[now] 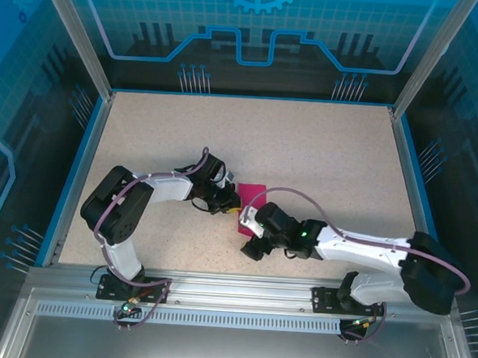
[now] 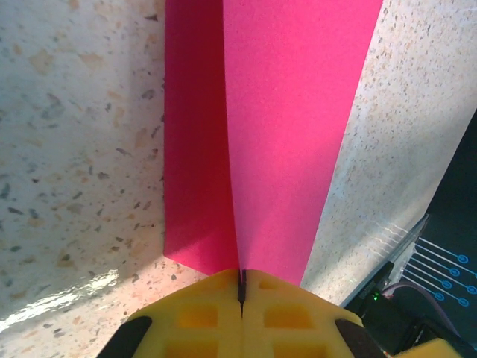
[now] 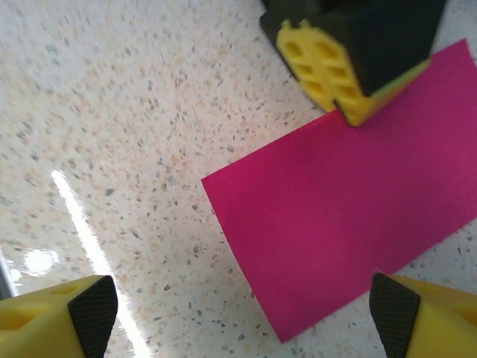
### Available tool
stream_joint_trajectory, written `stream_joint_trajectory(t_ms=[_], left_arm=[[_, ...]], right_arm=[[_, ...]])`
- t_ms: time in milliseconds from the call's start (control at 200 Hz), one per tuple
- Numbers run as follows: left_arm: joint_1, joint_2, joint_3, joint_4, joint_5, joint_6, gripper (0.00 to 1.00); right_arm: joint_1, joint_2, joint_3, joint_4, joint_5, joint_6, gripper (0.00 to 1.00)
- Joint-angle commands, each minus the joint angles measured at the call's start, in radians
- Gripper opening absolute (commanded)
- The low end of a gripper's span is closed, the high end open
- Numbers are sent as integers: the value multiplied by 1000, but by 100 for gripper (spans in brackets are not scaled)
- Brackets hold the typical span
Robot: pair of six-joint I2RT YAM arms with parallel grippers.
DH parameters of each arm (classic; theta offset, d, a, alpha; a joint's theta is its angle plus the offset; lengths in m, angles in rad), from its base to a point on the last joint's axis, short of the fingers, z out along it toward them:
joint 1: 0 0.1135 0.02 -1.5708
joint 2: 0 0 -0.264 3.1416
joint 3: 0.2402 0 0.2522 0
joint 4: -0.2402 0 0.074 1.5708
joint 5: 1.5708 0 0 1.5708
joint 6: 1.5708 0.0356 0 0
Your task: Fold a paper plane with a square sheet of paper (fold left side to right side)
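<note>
Magenta-pink, the sheet of paper [image 1: 252,198] lies on the speckled bench [image 1: 306,142] near its middle, between my two wrists. From my right wrist it reads as a rectangle [image 3: 350,231] lying flat, one short edge toward the open stone.

My left hand [image 2: 241,282] is clenched on the near edge of the sheet: its yellow fingers [image 2: 201,313] meet with hardly a slit between them, and the pink runs straight into that slit. From there a line runs up the length of the paper, with darker pink on its left and brighter pink on its right. Seen from the right wrist, the same hand [image 3: 350,108] bites the far long edge.

My right hand [image 3: 242,317] is released, its black pads [image 3: 93,313] spread wide. One pad is over bare bench, and the other is at the sheet's near edge. I cannot tell if it touches. From above, this hand [image 1: 249,231] sits just beside the paper's near corner.
</note>
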Motion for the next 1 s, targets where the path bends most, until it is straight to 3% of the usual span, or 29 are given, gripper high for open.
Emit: stream_joint_trajectory(t_ms=[0, 195, 330, 550, 725, 790, 875, 995], left_arm=[[2, -17, -10, 6, 49, -17, 1], [2, -16, -13, 5, 56, -14, 0], [1, -15, -13, 3, 59, -7, 0], [4, -15, -6, -28, 56, 22, 0], [7, -14, 4, -50, 59, 48, 4], [11, -22, 10, -73, 55, 70, 11], [22, -53, 12, -113, 36, 105, 27], [62, -117, 10, -169, 17, 156, 35]], right_arm=[[53, 91, 60, 36, 136, -82, 92], [70, 203, 122, 69, 193, -94, 90], [65, 258, 167, 68, 198, -106, 76], [48, 246, 168, 73, 159, -95, 39], [7, 207, 157, 48, 66, -76, 0], [-17, 193, 161, 28, -2, -72, 0], [-53, 177, 163, 2, -102, -62, 0], [-95, 174, 167, -24, -211, -36, 0]])
